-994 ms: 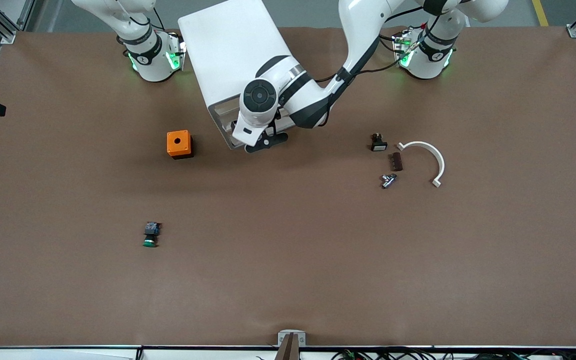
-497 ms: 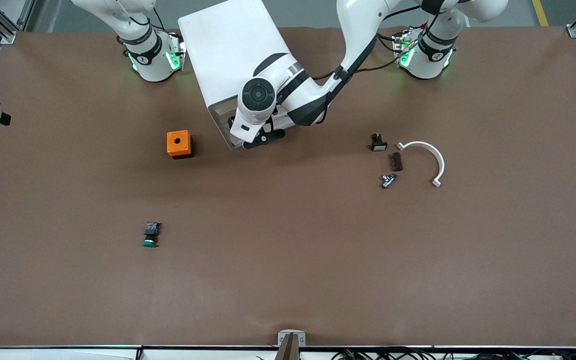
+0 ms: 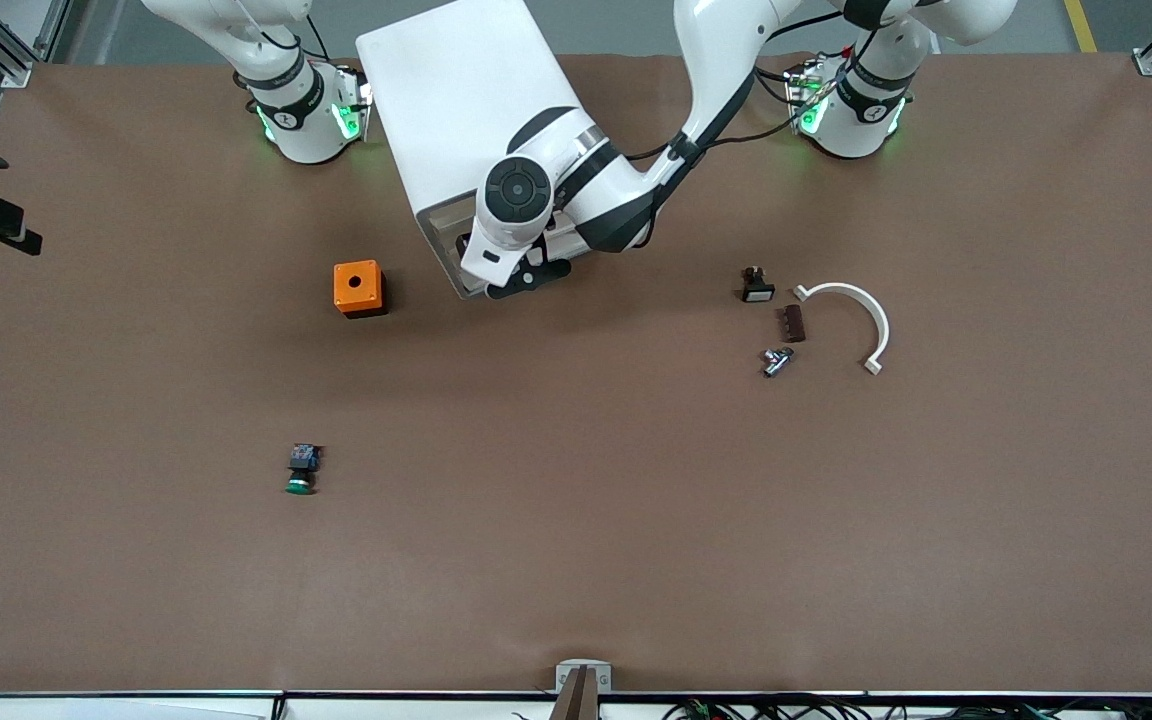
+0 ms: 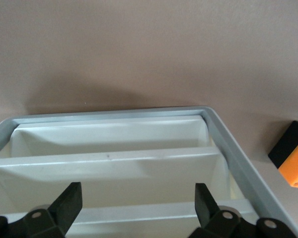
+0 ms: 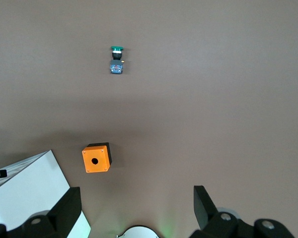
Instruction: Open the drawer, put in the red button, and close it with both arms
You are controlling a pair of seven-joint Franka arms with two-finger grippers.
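Count on the table (image 3: 576,560): one white drawer cabinet (image 3: 456,110), one orange box (image 3: 358,288) with a hole in its top, one green-capped button (image 3: 301,470), one small black switch part (image 3: 757,286), one dark brown block (image 3: 794,323), one small metal fitting (image 3: 776,360), one white curved bracket (image 3: 861,320). Two arms. The red button cannot be seen in any view.

Left gripper (image 3: 526,275) – at the drawer (image 4: 119,148) in the front of the cabinet. Fingers (image 4: 67,203) spread wide, one on each side of the drawer's middle; they hold nothing. Whether they touch the drawer cannot be told. The drawer fronts that show are closed.

Right gripper (image 5: 134,208) – up in the air over the right arm's end of the table, fingers wide apart, nothing between them. It is moving. Its wrist view looks down on the orange box, the cabinet corner and the green-capped button.

Surface: brown mat, plain. Green-capped button lies nearer to the front camera than the orange box. The four small parts cluster toward the left arm's end. Aluminium frame posts at the table corners; cables along the near edge.
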